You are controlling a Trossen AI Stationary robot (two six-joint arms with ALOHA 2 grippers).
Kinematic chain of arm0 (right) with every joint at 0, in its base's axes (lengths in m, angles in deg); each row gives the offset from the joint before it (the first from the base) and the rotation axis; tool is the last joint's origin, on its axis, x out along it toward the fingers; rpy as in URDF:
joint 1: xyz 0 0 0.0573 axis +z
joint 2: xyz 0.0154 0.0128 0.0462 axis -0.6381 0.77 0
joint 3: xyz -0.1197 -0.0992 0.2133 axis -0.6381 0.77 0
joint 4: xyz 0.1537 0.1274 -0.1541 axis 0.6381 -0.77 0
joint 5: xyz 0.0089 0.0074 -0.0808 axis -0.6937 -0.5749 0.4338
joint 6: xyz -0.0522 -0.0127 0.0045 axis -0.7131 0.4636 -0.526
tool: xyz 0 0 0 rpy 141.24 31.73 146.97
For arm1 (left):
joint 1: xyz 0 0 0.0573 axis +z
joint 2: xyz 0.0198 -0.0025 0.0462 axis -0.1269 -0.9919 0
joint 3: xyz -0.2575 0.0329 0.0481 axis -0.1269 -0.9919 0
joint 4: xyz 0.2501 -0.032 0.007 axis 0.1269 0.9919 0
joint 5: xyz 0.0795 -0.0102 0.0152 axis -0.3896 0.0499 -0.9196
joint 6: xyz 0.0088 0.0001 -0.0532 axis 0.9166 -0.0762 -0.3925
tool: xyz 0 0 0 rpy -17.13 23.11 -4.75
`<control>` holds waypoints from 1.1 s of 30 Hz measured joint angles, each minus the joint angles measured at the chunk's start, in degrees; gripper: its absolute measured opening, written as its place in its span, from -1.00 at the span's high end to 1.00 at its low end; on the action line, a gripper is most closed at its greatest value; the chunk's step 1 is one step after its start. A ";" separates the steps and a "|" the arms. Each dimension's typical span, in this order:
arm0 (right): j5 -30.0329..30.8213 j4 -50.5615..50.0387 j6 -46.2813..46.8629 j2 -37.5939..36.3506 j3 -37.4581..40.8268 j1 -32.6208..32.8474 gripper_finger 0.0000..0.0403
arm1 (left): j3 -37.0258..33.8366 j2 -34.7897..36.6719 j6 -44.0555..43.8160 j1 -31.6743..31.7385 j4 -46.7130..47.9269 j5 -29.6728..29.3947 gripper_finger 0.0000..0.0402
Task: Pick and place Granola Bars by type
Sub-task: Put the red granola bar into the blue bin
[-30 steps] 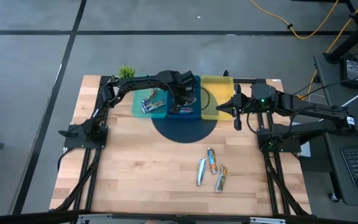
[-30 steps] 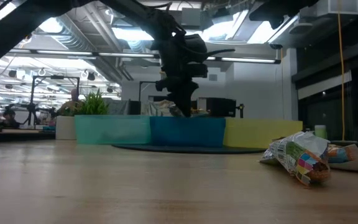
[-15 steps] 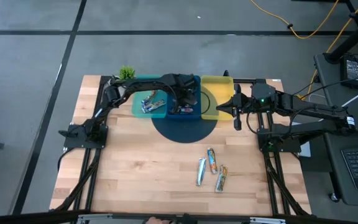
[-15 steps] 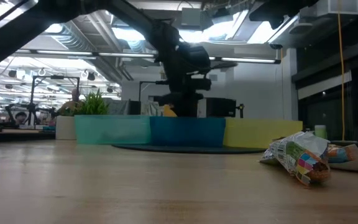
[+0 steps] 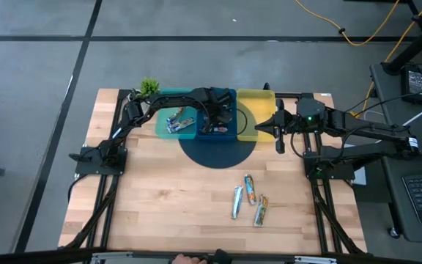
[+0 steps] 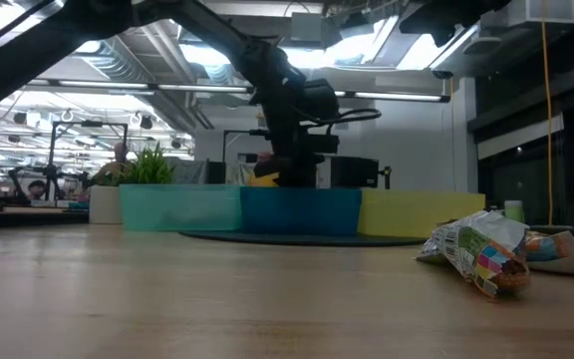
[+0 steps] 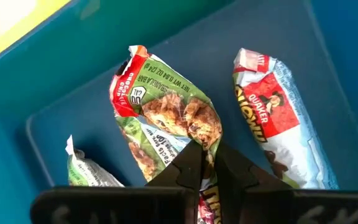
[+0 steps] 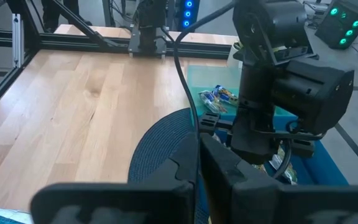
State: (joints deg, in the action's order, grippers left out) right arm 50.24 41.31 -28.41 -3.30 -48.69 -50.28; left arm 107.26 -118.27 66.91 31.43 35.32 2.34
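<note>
Table: a pale wooden table point(image 5: 167, 205) with dark metal framing along its left and right edges, standing on a grey floor crossed by dark lines.
Mat: a round dark blue mat point(image 5: 218, 154) lies at the far middle of the table, partly under the trays.
Trays: three trays sit side by side along the far edge: a teal tray point(image 5: 163, 126) on the left, a blue tray point(image 5: 222, 135) in the middle, a yellow tray point(image 5: 249, 130) on the right.
Plant: a small green potted plant point(image 5: 149, 86) stands at the far left corner, just beside the teal tray.
Left gripper: the left gripper point(image 5: 215, 117) hangs over the blue tray, its fingers pinched together on a green-wrapped granola bar point(image 7: 166, 118) just above the tray floor.
Bars in the blue tray: a red and white wrapped bar point(image 7: 278, 124) and part of another green one point(image 7: 89, 171) lie in the blue tray beside the held bar.
Bars in the teal tray: a few blue bars point(image 5: 179, 117) lie in the teal tray.
Bars on the table: three loose bars point(image 5: 249, 198) lie close together on the bare wood at the near right, well apart from the trays.
Right gripper: the right gripper point(image 5: 258, 130) waits over the yellow tray, fingers closed and empty.
Room: beyond the far edge, an open workshop with ceiling strip lights point(image 6: 197, 90), and a yellow cable point(image 5: 343, 29) on the floor to the far right.
</note>
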 joint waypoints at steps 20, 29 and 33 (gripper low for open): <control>0.00 0.00 -0.13 0.00 0.00 0.00 0.90 | 0.00 0.02 -1.08 -0.06 0.16 1.47 0.90; 0.01 0.00 -0.13 0.00 0.00 0.00 0.90 | 0.00 0.02 -2.96 -0.15 0.24 1.20 0.73; -0.01 0.00 -0.13 0.00 0.00 -0.02 0.90 | 0.00 0.02 -3.67 -0.15 0.24 1.09 0.54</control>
State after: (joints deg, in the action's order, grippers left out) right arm 50.23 41.31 -28.54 -3.30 -48.69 -50.30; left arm 107.26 -118.25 63.24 31.28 35.57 3.43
